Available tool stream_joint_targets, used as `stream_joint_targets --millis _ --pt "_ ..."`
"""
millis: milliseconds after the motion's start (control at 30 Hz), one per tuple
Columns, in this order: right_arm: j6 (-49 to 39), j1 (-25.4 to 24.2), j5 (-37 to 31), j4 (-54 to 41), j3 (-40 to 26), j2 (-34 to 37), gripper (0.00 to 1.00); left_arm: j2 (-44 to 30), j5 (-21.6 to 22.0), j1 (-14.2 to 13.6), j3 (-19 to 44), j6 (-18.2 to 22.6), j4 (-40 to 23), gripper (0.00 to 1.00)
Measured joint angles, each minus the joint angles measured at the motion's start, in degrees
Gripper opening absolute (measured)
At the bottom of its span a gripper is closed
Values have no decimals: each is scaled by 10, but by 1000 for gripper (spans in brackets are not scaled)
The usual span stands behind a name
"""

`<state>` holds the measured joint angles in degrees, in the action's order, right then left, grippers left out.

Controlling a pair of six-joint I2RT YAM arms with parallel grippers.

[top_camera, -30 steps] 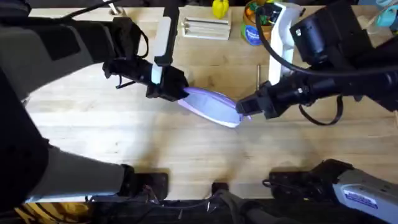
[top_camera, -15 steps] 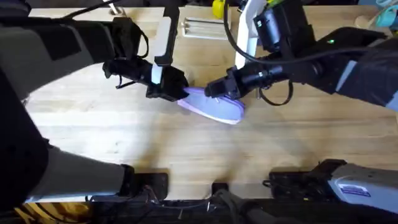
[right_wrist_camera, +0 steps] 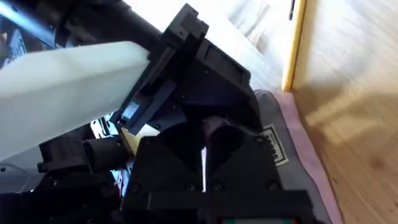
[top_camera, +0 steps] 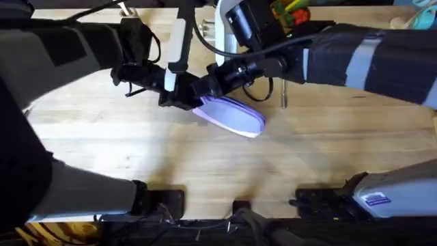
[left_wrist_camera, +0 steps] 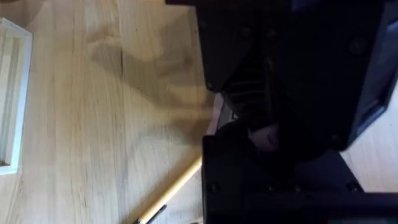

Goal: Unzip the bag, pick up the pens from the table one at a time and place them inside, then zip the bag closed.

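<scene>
- Anchoring the bag (top_camera: pixel 235 115) at frame centre: left gripper (top_camera: pixel 190 101) clamped on its left end, presumably to brace against the zip pull.
- Meeting there, right gripper (top_camera: pixel 205 89), grip impossible to tell.
- Soft rounded lavender pouch on grained wood table (top_camera: pixel 136 150); slim yellow pen (left_wrist_camera: pixel 174 190) nearby.

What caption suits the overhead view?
Both grippers, left and right, meet at one end of the lavender pouch.

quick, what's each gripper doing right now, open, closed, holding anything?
Left gripper: shut on the bag at its end.
Right gripper: at the same end of the bag; cannot tell.
</scene>
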<state>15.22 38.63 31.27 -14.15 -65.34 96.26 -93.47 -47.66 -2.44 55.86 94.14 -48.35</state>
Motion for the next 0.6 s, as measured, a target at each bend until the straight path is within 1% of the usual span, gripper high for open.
stream_joint_targets --millis 133,167,233,300,433,500,600 --pt "-4 1 -3 -6 -2 0 29 0 1 0 0 0 0 42" --pt "-8 1 -4 -10 -3 0 83 0 0 0 0 0 0 42" --pt "-23 -1 -12 -21 -5 -3 268 0 0 0 0 0 -3 43" --pt "-35 -8 -15 -39 -7 -14 517 0 0 -1 0 0 -1 42" --pt "-81 -11 -35 -87 -11 -53 962 0 -3 -5 0 0 2 42" --pt "-109 -18 -59 -113 -11 -75 994 0 -3 -5 0 0 2 42" --pt "-152 -28 -103 -145 -11 -113 996 0 -4 -5 0 0 2 42"
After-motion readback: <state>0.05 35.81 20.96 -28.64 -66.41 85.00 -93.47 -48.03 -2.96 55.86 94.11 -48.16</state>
